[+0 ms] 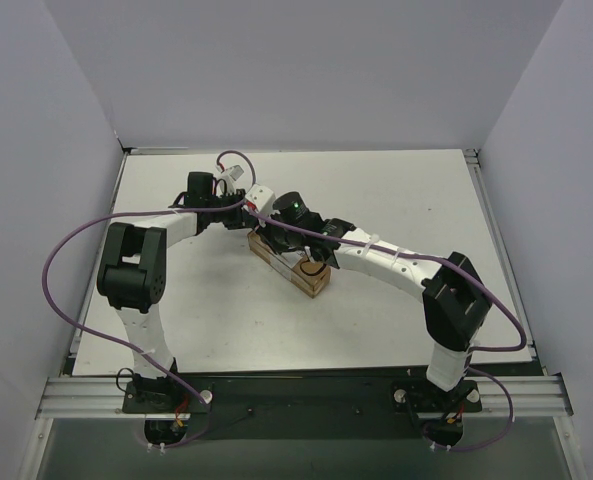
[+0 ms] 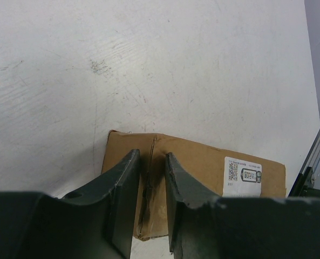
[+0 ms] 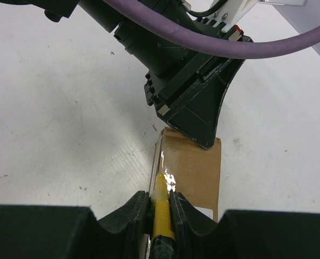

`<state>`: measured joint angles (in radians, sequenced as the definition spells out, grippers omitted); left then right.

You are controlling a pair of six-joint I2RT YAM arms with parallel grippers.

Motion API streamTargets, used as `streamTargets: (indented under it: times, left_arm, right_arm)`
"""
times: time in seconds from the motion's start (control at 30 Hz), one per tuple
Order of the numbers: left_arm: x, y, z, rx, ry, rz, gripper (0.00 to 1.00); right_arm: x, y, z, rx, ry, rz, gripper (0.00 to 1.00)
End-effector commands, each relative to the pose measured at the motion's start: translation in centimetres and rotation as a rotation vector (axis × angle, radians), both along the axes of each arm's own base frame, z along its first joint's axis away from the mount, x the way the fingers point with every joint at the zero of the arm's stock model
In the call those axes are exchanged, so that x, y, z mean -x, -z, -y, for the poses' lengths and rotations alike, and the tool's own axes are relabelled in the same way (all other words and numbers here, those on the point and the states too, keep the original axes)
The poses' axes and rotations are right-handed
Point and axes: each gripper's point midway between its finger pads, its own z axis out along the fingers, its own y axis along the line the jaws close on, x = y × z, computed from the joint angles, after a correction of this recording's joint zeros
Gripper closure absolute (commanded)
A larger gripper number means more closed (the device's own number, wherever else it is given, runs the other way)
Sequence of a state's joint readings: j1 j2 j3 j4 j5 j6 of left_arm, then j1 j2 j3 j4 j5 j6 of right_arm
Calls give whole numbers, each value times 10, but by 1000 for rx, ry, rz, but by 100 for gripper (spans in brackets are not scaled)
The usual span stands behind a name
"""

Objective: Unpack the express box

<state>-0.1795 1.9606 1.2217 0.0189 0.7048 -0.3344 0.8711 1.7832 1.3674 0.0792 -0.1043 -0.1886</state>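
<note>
Since a blade only bites into a carton that cannot slide, the two arms share the work over the small, elongated brown cardboard express box (image 3: 195, 167), which lies slantwise on the white bench (image 3: 68, 108). Over the box's far half the right pincer (image 3: 160, 195) is closed tight on a yellow-handled utility knife (image 3: 162, 216). The knife is gripped low between the fingers so that its tip points forward onto the box's shiny top edge, where I judge the sealing tape runs. On the box's top, toward the near end, sits a white printed shipping label (image 2: 243, 171). At the box's far end the left pincer (image 2: 151, 159) comes down with its fingers a narrow gap apart, clamping nothing that I can see. Its tips rest on the cardboard, apparently pressing it down as an anchor against the knife's push.
</note>
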Motion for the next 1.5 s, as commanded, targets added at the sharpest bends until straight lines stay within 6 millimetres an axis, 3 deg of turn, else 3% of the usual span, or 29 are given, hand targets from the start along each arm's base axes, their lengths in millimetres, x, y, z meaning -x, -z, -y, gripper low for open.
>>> streamTargets:
  times: [0.0, 1.1, 1.23, 1.47]
  left_arm:
    - [9, 38, -12, -84, -30, -91, 67]
    - [7, 48, -13, -84, -34, -117, 67]
    - [7, 49, -14, -85, -39, -120, 67]
    - [5, 51, -17, -90, -50, -124, 69]
  right_arm:
    - [-4, -19, -1, -33, -2, 29, 100]
    - [-6, 10, 2, 19, 6, -52, 100]
    - [1, 19, 10, 47, 23, -94, 100]
    - [10, 16, 23, 68, 50, -114, 100]
